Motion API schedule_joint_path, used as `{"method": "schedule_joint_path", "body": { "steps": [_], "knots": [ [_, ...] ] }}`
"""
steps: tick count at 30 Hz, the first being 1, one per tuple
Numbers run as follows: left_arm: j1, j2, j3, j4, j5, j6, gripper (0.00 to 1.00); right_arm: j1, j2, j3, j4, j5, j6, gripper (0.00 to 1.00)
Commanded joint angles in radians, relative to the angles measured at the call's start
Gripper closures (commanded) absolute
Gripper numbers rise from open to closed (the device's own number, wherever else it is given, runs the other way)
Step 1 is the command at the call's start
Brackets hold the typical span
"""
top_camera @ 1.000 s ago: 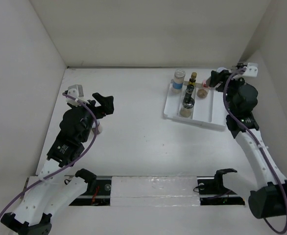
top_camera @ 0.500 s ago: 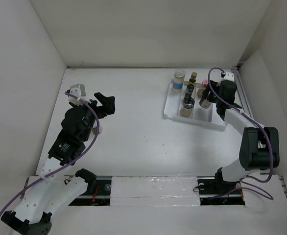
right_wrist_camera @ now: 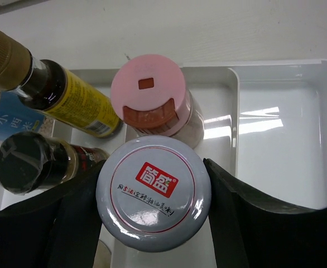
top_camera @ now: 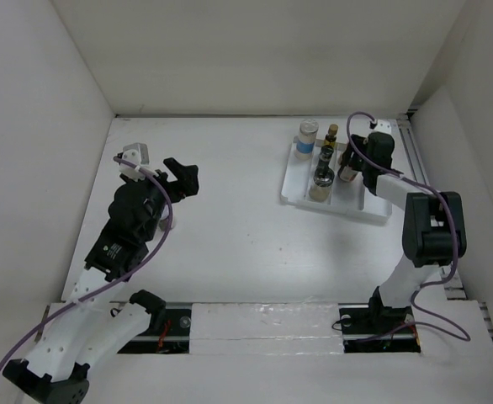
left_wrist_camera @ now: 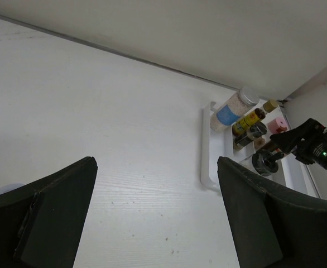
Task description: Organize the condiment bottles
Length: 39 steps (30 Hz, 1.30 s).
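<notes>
White tray (right_wrist_camera: 275,111); red-white-topped jar (right_wrist_camera: 153,194) mostly hidden

The left arm (top_camera: 129,223) and right arm (top_camera: 432,229) share white links, black joints, purple cables.

Six bottles stand together in the left part of a white tray (right_wrist_camera: 275,128): blue-labelled jar (right_wrist_camera: 7,118), slim amber bottle (right_wrist_camera: 74,97) with yellow label, pink-capped jar (right_wrist_camera: 148,89), black-lidded jar (right_wrist_camera: 25,162), small dark-capped jar (top_camera: 320,182), and red-and-white-topped jar (right_wrist_camera: 152,184), clamped in the right gripper (right_wrist_camera: 155,211)
</notes>
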Motion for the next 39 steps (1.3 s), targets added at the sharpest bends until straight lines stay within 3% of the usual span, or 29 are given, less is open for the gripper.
{"method": "schedule_joint_path", "body": {
  "steps": [1,6,18,21,27,33,35,36,37,38,39],
  "knots": [
    [0.006,0.006,-0.004,0.047,-0.010,0.006,0.15,0.025,-0.011,0.074,0.149,0.040,-0.014,0.47],
    [0.006,0.006,-0.004,0.047,-0.010,0.006,0.15,0.035,-0.001,0.074,0.149,0.040,-0.014,0.35],
    [0.006,-0.005,-0.004,0.047,0.002,0.015,0.15,0.035,-0.036,0.072,0.089,0.132,-0.014,0.30],
    [0.006,-0.005,-0.004,0.047,0.003,0.015,0.15,0.035,-0.037,0.072,0.079,0.161,-0.014,0.20],
    [0.006,-0.005,-0.004,0.057,0.003,0.015,0.15,0.055,-0.037,0.090,0.053,0.163,-0.014,0.13],
    [0.006,-0.005,-0.004,0.057,0.003,0.015,0.15,0.128,-0.245,0.037,0.040,0.208,-0.049,0.13],
    [0.006,-0.005,-0.004,0.057,0.003,0.015,0.15,0.168,-0.329,0.028,0.040,0.168,-0.078,0.24],
    [0.006,-0.014,-0.004,0.057,-0.008,0.015,0.15,0.194,-0.345,0.028,0.057,0.074,-0.078,0.31],
    [0.006,-0.014,-0.004,0.047,-0.019,0.006,0.15,0.258,-0.354,0.018,0.075,0.019,-0.089,0.43],
    [0.006,-0.024,-0.004,0.047,-0.033,-0.003,0.15,0.297,-0.354,0.027,0.095,-0.039,-0.098,0.71],
    [0.006,-0.043,-0.004,0.038,-0.046,-0.003,0.15,0.340,-0.336,0.041,0.108,-0.097,-0.127,0.75]
  ]
}}
